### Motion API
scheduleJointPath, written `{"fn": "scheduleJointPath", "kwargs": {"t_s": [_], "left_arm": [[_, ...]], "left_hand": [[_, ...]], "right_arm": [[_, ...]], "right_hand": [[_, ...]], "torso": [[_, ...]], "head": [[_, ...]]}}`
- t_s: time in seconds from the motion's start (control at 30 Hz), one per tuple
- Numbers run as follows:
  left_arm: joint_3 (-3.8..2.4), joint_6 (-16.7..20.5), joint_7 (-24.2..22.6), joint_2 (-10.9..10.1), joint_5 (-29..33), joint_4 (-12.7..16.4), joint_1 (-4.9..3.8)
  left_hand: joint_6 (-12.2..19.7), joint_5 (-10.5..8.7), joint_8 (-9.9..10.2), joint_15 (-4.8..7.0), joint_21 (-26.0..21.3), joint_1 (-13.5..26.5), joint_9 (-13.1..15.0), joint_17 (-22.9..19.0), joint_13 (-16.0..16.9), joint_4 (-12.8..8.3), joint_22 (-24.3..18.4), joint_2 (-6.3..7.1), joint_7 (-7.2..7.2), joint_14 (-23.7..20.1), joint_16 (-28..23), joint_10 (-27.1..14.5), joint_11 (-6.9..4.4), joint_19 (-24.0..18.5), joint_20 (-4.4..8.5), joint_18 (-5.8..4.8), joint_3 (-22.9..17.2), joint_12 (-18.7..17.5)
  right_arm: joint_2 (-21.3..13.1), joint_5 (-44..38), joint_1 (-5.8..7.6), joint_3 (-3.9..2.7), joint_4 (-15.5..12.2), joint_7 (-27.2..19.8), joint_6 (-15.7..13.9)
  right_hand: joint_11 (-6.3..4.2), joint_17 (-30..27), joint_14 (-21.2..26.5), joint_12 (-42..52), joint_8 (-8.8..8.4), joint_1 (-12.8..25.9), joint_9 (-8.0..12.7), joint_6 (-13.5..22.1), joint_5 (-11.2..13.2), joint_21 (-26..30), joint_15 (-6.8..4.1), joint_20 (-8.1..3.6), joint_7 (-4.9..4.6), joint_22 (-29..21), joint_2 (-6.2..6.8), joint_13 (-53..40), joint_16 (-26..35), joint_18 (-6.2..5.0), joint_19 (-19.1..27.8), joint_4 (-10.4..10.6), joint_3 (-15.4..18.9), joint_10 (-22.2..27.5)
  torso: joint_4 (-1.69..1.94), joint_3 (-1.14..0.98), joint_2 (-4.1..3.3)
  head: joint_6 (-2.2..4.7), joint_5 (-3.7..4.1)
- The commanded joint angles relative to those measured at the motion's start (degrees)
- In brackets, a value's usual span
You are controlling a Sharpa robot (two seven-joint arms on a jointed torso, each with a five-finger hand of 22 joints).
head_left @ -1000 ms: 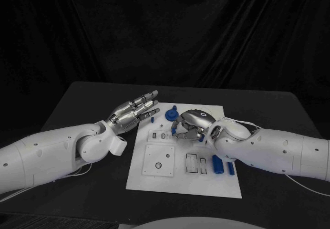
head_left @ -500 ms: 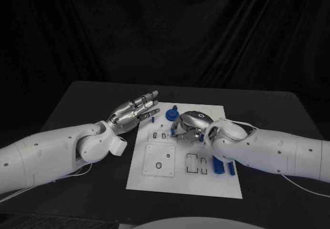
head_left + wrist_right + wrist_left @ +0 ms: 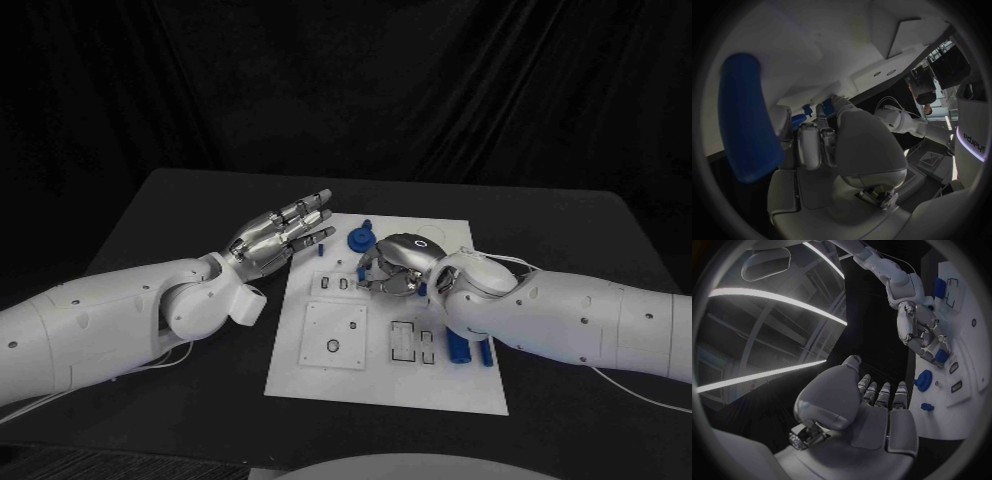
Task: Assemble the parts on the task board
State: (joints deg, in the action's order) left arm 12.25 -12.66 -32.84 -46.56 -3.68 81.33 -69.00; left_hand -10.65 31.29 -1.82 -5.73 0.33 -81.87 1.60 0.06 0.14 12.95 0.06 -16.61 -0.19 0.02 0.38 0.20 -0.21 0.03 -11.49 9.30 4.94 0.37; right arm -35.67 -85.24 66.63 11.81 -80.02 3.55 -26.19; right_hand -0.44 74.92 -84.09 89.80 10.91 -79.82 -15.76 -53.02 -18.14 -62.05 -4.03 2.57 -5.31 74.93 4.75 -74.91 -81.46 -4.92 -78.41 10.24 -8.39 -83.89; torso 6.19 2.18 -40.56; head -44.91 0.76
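Your right hand [image 3: 397, 262] is curling over the task board [image 3: 387, 375], pinching a small blue part [image 3: 940, 356] at its fingertips. It is looking light, stiff and slick, so keep gripping its sides. Your left hand [image 3: 281, 236] is hovering released, fingers spread, above the desk [image 3: 173, 215].

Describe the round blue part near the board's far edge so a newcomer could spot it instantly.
Start at the white task board mid-table and go to its far edge. Between the left hand and the right hand lies the round blue part, disc-shaped, unlike the long blue bars near the right forearm.
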Motion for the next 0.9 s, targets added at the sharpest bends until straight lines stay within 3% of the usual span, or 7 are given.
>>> {"fn": "scheduleJointPath", "kwargs": {"t_s": [0.03,0.3,0.63,0.77,0.9], "left_arm": [[-0.05,-0.7,-0.8,0.1,0.0,0.0,0.08],[-0.05,-0.8,-0.6,0.2,0.0,-0.1,0.13],[-0.05,-0.8,-0.6,0.1,0.0,-0.2,0.21],[-0.05,-0.7,-0.7,0.0,0.0,-0.2,0.23],[-0.05,-0.5,-0.7,-0.1,0.0,-0.2,0.24]], "left_hand": [[0.4,0.34,-0.2,-0.05,-0.3,-0.3,0.0,-0.1,-0.1,0.1,-0.1,0.15,-0.19,0.0,-0.4,-0.1,0.23,0.0,-0.2,0.6,-0.3,-0.3],[0.4,0.34,-0.2,-0.05,-0.3,-0.3,0.0,-0.1,-0.1,0.1,-0.1,0.15,-0.19,0.0,-0.4,-0.1,0.23,0.0,-0.2,0.6,-0.3,-0.3],[0.5,0.32,-0.2,-0.06,-0.3,-0.2,0.0,-0.1,-0.1,0.1,-0.1,0.14,-0.17,0.0,-0.4,-0.1,0.21,0.0,-0.19,0.61,-0.5,-0.3],[0.5,0.32,-0.2,-0.06,-0.3,-0.2,0.0,-0.1,-0.1,0.1,-0.1,0.14,-0.17,0.0,-0.4,-0.1,0.21,0.0,-0.19,0.61,-0.5,-0.3],[0.5,0.32,-0.2,-0.05,-0.3,-0.2,0.0,-0.1,-0.1,0.1,-0.1,0.14,-0.17,0.0,-0.4,-0.1,0.19,0.0,-0.19,0.61,-0.5,-0.3]], "right_arm": [[0.0,-0.9,-0.23,0.11,0.0,1.5,1.6],[0.0,-0.9,-0.24,0.11,0.0,1.7,2.0],[-0.6,-0.9,-0.24,0.11,-0.2,1.3,1.2],[-1.2,-0.9,-0.23,0.1,-0.8,0.7,-0.3],[-2.7,-0.9,-0.07,0.09,-2.7,-0.3,-3.2]], "right_hand": [[0.21,6.5,-3.3,0.2,-0.17,0.1,0.1,0.4,0.2,0.2,0.26,0.06,0.2,2.2,0.49,-15.1,0.2,-1.11,0.5,-0.3,0.1,-6.1],[0.24,6.4,-3.2,0.2,-0.41,0.4,0.1,1.2,1.0,0.4,0.27,0.05,0.13,2.2,0.89,-15.1,0.2,-1.12,0.5,-0.6,0.2,-6.1],[0.32,6.3,-3.2,0.2,-2.98,2.5,1.3,8.3,9.2,1.1,0.37,0.15,0.09,2.5,1.79,-15.1,0.3,-1.13,0.2,-0.5,1.9,-6.1],[0.24,6.2,-3.2,0.2,-3.72,3.4,2.2,10.5,12.2,1.4,0.31,0.11,0.23,2.6,2.98,-15.1,0.3,-1.15,0.2,0.9,2.5,-6.1],[0.29,6.2,-3.2,0.2,-3.89,3.5,2.9,11.5,13.5,1.6,0.34,0.11,0.14,2.7,4.08,-15.1,0.3,-1.13,0.1,2.7,2.6,-6.1]], "torso": [[-0.1,0.02,0.03],[-0.1,-0.02,0.02],[-0.06,-0.06,0.07],[-0.1,-0.04,0.08],[-0.09,-0.05,0.1]], "head": [[-0.04,-0.03],[-0.13,-0.04],[-0.2,0.03],[-0.18,-0.23],[-0.22,-0.44]]}}
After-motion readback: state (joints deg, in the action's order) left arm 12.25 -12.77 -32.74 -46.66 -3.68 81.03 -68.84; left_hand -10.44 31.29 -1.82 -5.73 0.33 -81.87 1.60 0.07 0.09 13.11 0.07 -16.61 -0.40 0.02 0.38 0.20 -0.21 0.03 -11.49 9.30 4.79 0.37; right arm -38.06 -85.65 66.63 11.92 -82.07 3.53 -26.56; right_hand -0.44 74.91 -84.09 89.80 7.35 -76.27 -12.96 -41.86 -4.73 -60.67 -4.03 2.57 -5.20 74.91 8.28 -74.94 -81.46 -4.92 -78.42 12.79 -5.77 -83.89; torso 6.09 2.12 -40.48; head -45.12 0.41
